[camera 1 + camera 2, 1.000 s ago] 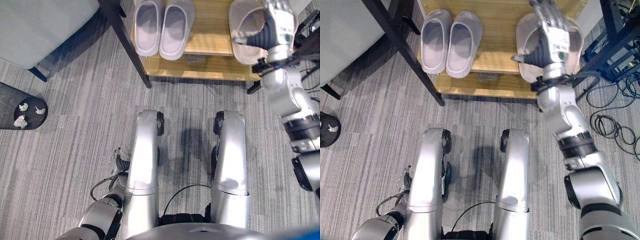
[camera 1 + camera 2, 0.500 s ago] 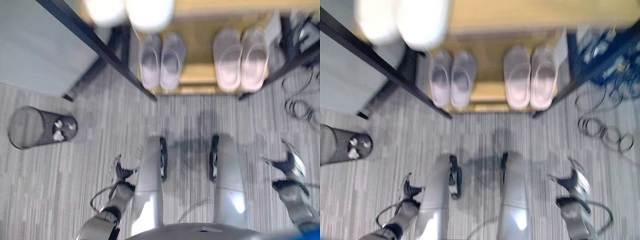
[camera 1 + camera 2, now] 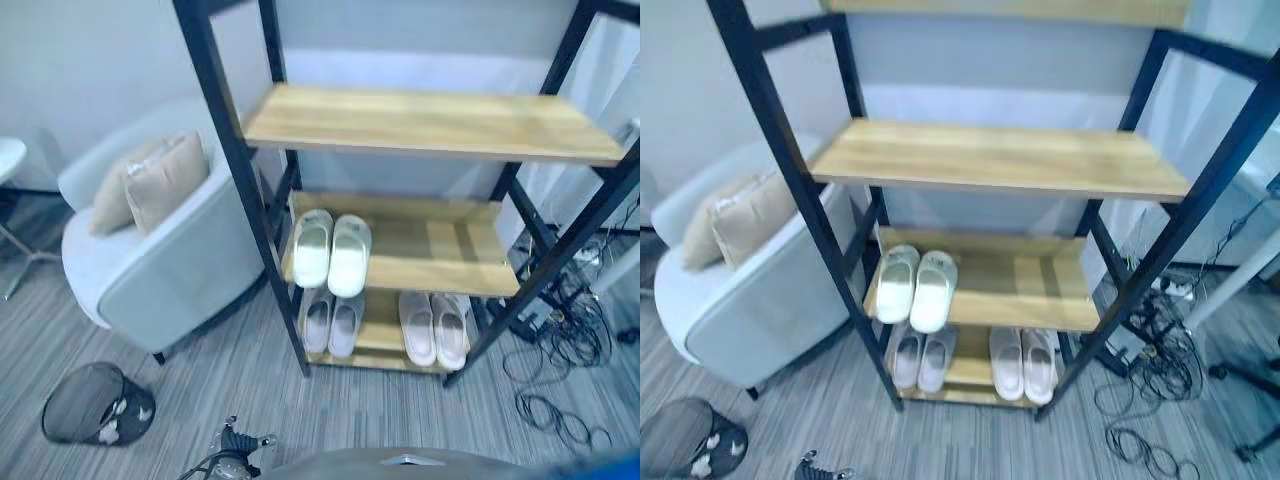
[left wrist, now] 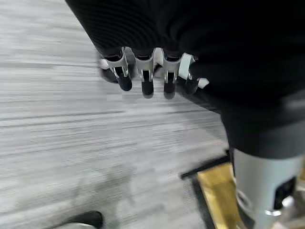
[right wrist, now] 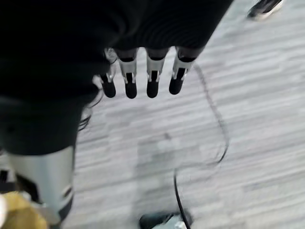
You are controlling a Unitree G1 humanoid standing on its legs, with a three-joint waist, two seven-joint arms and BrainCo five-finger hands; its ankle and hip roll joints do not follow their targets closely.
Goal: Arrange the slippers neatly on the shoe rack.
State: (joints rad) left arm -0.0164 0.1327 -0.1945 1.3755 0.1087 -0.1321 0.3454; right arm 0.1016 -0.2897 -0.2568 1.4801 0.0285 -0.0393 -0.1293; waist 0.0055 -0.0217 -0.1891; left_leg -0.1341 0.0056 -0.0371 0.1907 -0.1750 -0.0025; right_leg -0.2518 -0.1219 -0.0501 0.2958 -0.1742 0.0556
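The shoe rack [image 3: 238, 205] has a black frame and wooden shelves. A white pair of slippers [image 3: 333, 250] lies side by side on the middle shelf. On the bottom shelf lie a lavender pair [image 3: 333, 322] at the left and a pale pink pair [image 3: 434, 327] at the right, toes inward. My left hand [image 4: 147, 76] hangs over the grey carpet, fingers relaxed and holding nothing; it also shows low in the left eye view as the left hand [image 3: 232, 445]. My right hand [image 5: 129, 76] hangs the same way, open and empty, well away from the rack.
A grey armchair [image 3: 150, 270] with a beige cushion [image 3: 150, 180] stands left of the rack. A black mesh waste bin [image 3: 95, 405] with crumpled paper sits on the carpet at the lower left. Loose cables [image 3: 560, 400] lie on the floor right of the rack.
My right hand has moved away from the pink slipper and back to my side. The camera has swung up from the floor to the whole rack.
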